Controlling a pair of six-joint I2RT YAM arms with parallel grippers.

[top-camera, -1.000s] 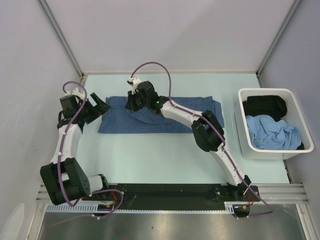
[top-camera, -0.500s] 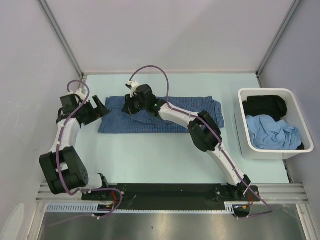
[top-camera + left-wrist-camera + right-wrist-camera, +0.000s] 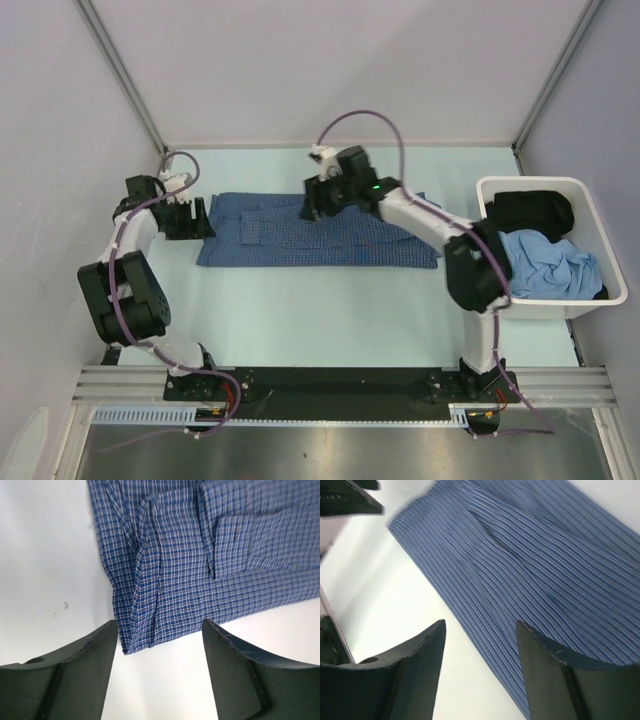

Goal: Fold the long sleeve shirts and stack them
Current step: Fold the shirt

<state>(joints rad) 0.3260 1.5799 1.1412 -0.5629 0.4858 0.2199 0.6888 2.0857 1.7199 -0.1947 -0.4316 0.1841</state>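
A dark-blue checked long sleeve shirt [image 3: 330, 235] lies folded into a long strip across the middle of the table. My left gripper [image 3: 199, 216] is at the strip's left end, open. In the left wrist view the shirt's folded corner [image 3: 150, 605] lies just ahead of the left gripper [image 3: 160, 630], apart from both fingers. My right gripper [image 3: 312, 205] hangs open over the strip's far edge near its middle. In the right wrist view the shirt [image 3: 535, 570] is blurred below the right gripper [image 3: 480, 630], and nothing sits between its fingers.
A white bin [image 3: 483, 255] stands at the right, holding a black garment [image 3: 530, 210] and a light-blue garment [image 3: 548, 265]. Grey walls close in the back and both sides. The black base rail [image 3: 330, 385] runs along the near edge.
My right gripper opened, let go of the shirt and moved right along its far edge. The left arm's elbow swung left and back; its gripper stayed at the strip's left end.
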